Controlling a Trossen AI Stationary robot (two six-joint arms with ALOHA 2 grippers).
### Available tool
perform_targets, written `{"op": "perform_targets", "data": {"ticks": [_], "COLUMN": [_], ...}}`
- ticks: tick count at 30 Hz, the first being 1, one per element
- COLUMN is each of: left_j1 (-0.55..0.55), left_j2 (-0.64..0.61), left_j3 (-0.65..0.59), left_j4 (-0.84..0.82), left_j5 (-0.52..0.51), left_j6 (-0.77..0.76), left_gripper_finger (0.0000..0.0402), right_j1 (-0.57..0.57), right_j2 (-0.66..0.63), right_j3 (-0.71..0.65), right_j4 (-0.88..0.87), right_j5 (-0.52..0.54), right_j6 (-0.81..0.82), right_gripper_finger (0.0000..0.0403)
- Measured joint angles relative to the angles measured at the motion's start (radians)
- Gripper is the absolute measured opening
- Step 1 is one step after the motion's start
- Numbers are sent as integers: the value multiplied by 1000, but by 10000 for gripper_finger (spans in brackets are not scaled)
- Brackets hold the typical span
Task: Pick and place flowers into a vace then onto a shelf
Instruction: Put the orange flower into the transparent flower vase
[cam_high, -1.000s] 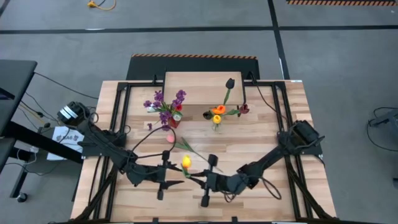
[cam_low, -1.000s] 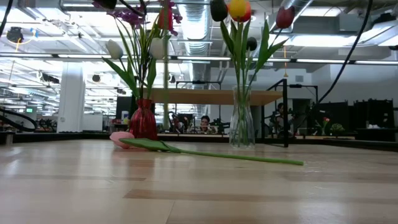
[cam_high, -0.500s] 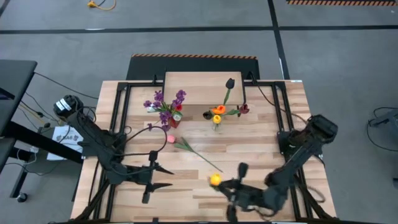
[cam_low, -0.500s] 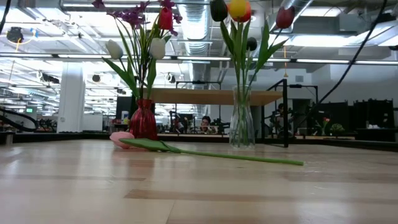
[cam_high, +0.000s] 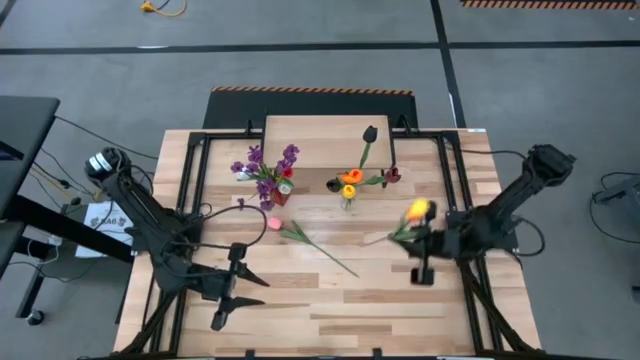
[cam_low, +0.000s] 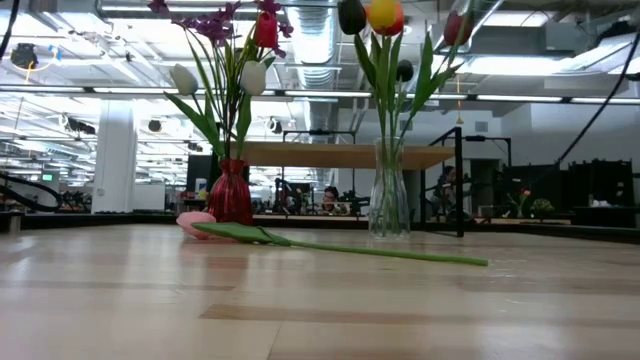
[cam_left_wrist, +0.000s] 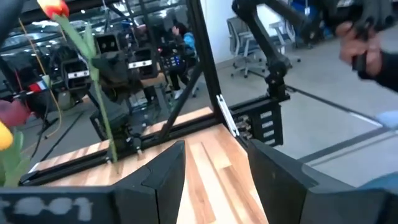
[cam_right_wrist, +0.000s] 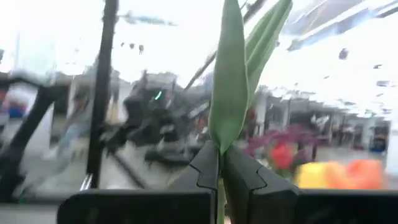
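Green leaf (cam_right_wrist: 230, 81) pinched in right pincer (cam_right_wrist: 221, 165), clear only wrist-side.

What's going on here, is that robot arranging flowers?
Yes. The right gripper is shut on a yellow tulip, holding it above the table's right side, near the clear vase of tulips. A red vase already holds purple sprigs. A pink tulip lies on the table. The left gripper hangs open and empty near the front left. The shelf holds no vase.

In the low view we see the red vase (cam_low: 230, 197) bouquet cut off at the top edge; the right wrist view background is blurred.
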Motion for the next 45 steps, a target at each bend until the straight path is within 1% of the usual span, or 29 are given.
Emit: {"op": "perform_targets", "data": {"ticks": [2, 4, 6, 9, 12, 15, 18, 23, 27, 33, 45], "left_j1": [0, 0, 0, 0, 1, 1, 1, 1, 1, 1, 1], "left_j2": [-24, -60, -115, -222, -322, -393, -430, -438, -438, -438, -438], "left_j3": [0, -12, -45, -116, -200, -279, -337, -368, -375, -375, -375], "left_j4": [-2, 10, 61, 149, 246, 347, 401, 412, 407, 391, 390], "left_j5": [0, 5, 13, 50, 109, 168, 187, 140, 135, 134, 128], "left_j6": [-2, -8, -14, -16, -17, -17, -18, -30, -65, -86, -87], "left_gripper_finger": [167, 167, 167, 167, 167, 167, 167, 167, 167, 167, 167], "right_j1": [-17, -38, -66, -108, -148, -179, -204, -238, -266, -328, -421], "right_j2": [-29, -38, -32, 1, 52, 98, 136, 171, 178, 178, 178], "right_j3": [-37, -47, -39, -16, 7, 31, 61, 122, 152, 156, 156], "right_j4": [69, 83, 83, 86, 85, 85, 86, 90, 88, 76, -8], "right_j5": [3, 9, 22, 94, 151, 179, 182, 182, 182, 182, 178], "right_j6": [-28, -47, -48, -49, -50, -63, -93, -174, -215, -214, -123], "right_gripper_finger": [0, 0, 0, 0, 0, 0, 0, 0, 0, 0, 0]}}
